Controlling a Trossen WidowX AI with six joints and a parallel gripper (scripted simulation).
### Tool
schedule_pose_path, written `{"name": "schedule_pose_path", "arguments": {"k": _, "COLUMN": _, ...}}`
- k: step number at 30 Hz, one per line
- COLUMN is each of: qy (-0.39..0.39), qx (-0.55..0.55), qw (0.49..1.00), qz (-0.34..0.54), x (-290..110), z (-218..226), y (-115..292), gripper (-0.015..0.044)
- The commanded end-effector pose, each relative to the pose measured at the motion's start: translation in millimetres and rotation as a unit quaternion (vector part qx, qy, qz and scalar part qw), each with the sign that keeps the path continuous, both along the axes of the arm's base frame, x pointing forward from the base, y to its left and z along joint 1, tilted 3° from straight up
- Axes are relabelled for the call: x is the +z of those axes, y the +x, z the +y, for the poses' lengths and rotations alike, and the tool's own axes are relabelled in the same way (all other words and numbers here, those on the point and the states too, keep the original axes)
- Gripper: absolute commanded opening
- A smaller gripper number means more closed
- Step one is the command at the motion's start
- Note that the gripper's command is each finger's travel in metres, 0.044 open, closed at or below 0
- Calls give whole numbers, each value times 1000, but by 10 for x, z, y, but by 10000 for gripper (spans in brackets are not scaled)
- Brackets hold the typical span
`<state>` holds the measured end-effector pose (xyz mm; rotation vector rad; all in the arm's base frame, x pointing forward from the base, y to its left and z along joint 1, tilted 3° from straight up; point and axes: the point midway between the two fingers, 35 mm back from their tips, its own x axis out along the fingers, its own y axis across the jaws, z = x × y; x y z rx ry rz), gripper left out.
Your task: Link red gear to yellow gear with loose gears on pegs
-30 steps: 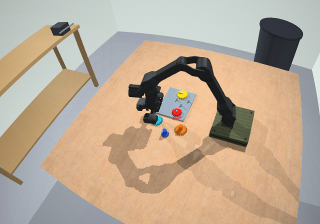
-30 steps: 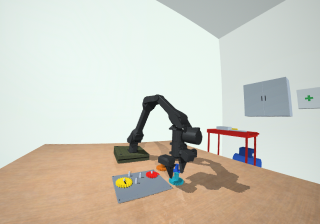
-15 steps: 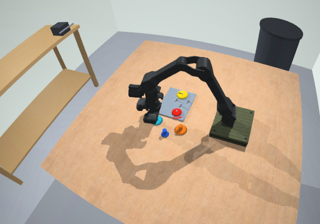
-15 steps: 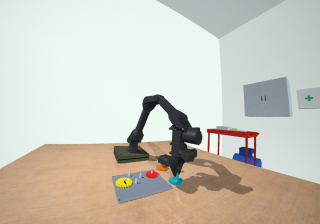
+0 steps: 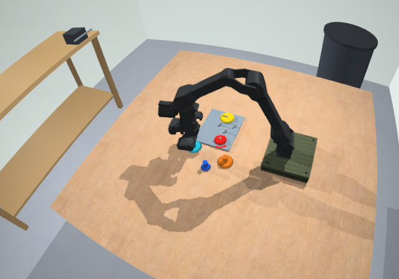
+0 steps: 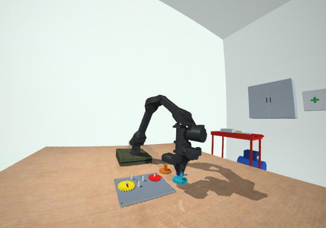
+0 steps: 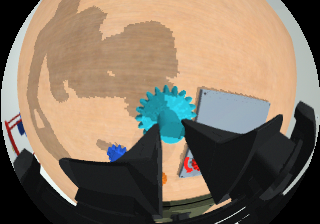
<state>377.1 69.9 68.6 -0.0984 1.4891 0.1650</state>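
Observation:
My gripper [image 6: 181,173] [image 7: 170,126] is shut on the hub of the cyan gear [image 5: 196,147] [image 6: 180,180] [image 7: 167,104], which is upright at table level just off the grey board [image 5: 206,124] [image 6: 147,194] [image 7: 232,109]. The red gear [image 5: 220,139] [image 6: 154,177] [image 7: 196,165] and the yellow gear [image 5: 227,118] [image 6: 126,186] are on board pegs. Three empty pegs, one of them the near peg [image 5: 225,130] [image 6: 142,178], stand between them. The orange gear [image 5: 225,161] [image 6: 165,170] and the small blue gear [image 5: 205,165] [image 7: 117,153] stand on the table. The gripper hides part of the cyan gear in the top view.
The arm's green base [image 5: 290,157] [image 6: 133,157] stands beyond the orange gear. The red arrow [image 5: 221,146] lies beside the red gear, at the board's edge. A wooden shelf [image 5: 58,57], a dark bin [image 5: 346,57] and a red cart [image 6: 237,135] stand away from the table.

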Motion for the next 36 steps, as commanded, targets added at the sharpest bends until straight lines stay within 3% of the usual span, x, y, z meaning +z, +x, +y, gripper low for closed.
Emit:
{"name": "schedule_pose_path", "arguments": {"k": 1, "qy": 0, "qx": 1, "qw": 1000, "qz": -1, "x": 101, "z": -7, "y": 14, "gripper": 0}}
{"name": "schedule_pose_path", "arguments": {"k": 36, "qy": 0, "qx": 0, "qw": 1000, "qz": -1, "x": 931, "z": -96, "y": -60, "gripper": 0}}
